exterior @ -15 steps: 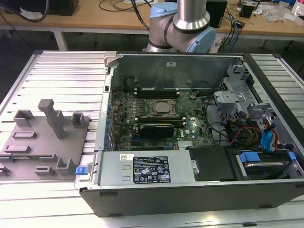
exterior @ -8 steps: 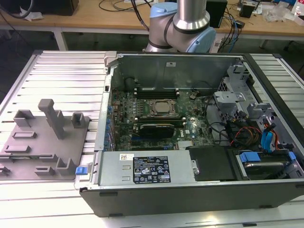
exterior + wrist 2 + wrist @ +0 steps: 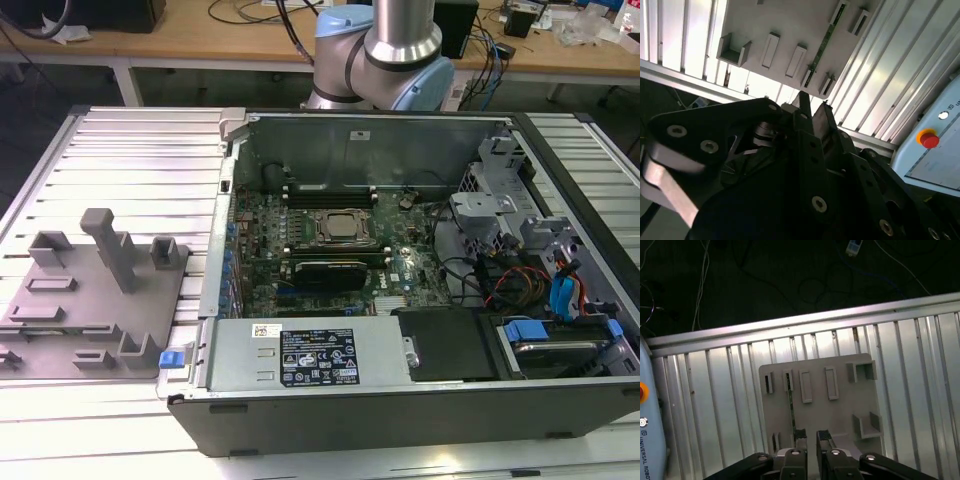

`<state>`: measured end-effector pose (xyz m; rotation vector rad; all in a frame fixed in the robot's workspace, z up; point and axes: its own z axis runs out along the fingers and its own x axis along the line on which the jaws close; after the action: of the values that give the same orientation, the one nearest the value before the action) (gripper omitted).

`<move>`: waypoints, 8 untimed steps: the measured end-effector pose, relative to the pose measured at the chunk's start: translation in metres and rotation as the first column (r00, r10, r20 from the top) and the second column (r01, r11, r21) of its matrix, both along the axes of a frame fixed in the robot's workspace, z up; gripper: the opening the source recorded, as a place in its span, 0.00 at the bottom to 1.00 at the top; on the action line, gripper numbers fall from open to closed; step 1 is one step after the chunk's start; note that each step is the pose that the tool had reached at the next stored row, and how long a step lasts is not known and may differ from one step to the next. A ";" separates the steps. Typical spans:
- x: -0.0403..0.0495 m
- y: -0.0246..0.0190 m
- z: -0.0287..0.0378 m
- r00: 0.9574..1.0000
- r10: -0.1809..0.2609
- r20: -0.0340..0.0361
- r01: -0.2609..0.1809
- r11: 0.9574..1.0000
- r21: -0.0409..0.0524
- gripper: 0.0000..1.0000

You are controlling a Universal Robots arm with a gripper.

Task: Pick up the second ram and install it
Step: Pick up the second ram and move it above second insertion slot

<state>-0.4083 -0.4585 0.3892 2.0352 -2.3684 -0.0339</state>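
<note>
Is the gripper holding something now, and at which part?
Nothing is held: the gripper is open, and the second ram sits in the fixture plate.

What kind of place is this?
Likely a robotics lab: an opened computer tower lies on a ribbed metal table beside a robot arm, with cable-strewn workbenches behind.

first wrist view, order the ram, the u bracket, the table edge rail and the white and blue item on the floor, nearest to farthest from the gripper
From the gripper:
1. second ram, in the tray slot beside it.
2. U bracket, on the tray.
3. edge rail, past the tray.
4. white and blue item, on the floor beyond the rail.
</note>
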 end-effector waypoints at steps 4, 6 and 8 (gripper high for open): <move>0.0000 0.0000 0.0000 1.000 0.000 0.000 0.000 1.000 0.000 0.30; 0.0003 0.0001 -0.0035 1.000 0.000 0.000 0.000 1.000 0.000 0.30; 0.0006 0.0000 -0.0064 1.000 0.000 0.000 0.000 1.000 0.000 0.30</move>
<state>-0.4076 -0.4585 0.3828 2.0353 -2.3682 -0.0338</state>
